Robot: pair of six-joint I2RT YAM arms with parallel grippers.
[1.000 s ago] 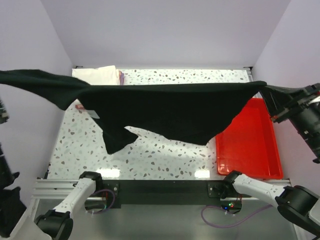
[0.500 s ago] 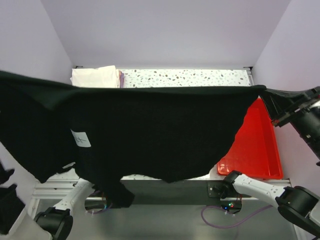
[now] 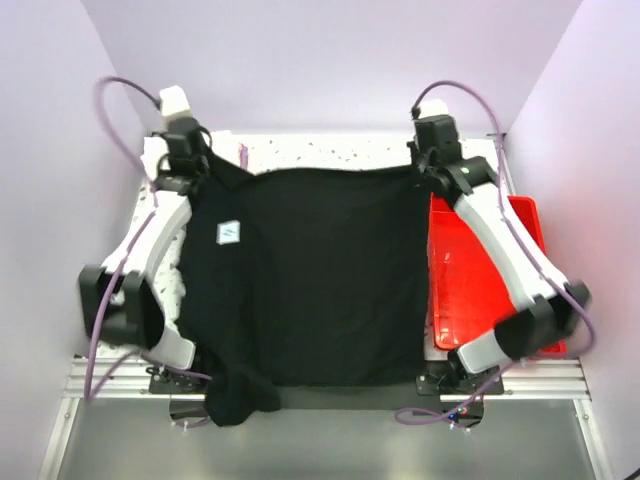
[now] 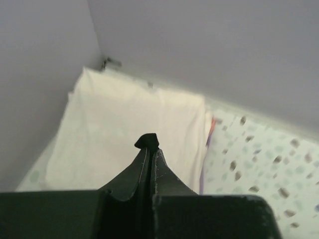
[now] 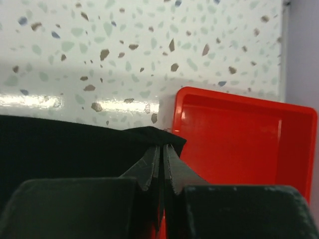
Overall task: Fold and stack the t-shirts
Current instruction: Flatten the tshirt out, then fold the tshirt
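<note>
black t-shirt (image 3: 320,270) spread over table (image 3: 330,152) | left jaws — pinching its far-left corner | right jaws — pinching far-right corner

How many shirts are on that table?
2 clearly: a black cloth t-shirt spread mid-table, a folded white t-shirt in the far-left corner. The pink and purple edges beside it suggest more.
</note>
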